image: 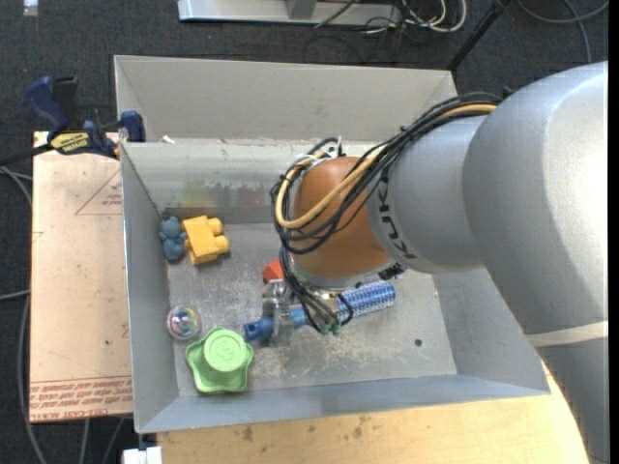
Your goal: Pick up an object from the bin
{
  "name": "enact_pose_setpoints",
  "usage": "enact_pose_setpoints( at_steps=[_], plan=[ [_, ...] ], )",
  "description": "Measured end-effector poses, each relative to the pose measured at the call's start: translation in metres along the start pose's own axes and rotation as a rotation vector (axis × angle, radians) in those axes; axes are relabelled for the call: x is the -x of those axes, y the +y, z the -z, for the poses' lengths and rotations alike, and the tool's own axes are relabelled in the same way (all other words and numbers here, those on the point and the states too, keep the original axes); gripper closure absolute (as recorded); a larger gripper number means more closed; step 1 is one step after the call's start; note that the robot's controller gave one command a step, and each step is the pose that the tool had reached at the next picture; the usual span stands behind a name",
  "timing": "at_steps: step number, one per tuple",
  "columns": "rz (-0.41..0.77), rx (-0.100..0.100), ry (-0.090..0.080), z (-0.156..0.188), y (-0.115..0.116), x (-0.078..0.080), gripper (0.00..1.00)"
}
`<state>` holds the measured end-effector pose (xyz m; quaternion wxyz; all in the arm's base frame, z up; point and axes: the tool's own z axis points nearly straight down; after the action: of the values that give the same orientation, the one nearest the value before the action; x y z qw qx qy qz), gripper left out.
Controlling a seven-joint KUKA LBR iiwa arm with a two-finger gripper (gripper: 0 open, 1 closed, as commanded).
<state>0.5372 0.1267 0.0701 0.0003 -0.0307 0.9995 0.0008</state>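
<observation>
Grey metal bin [145,259], arm's orange wrist cover [334,216] over centre. Green scalloped plastic lid [221,361] front-left, yellow plastic block [206,238] back-left, blue ribbed cylinder [372,299] mid-right. Gripper [279,317] low, just beside small blue plastic piece [256,332]; can't tell jaw state.

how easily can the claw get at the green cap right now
Probably yes: the green cap lies flat on open floor close beside the claw, nothing on top; only a small blue piece sits between them.
</observation>
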Motion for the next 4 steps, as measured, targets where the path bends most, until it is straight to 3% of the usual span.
enact_pose_setpoints(
  at_steps=[1,2,3,4],
  plan=[
    [0.018,0.0,-0.009,0.12,-0.004,0.006,1.0],
    [-0.03,-0.001,-0.013,0.331,-0.047,0.007,1.0],
    [0.242,-0.001,0.005,0.243,-0.073,-0.018,1.0],
    [0.243,-0.001,-0.001,0.244,-0.072,-0.017,0.0]
  ],
)
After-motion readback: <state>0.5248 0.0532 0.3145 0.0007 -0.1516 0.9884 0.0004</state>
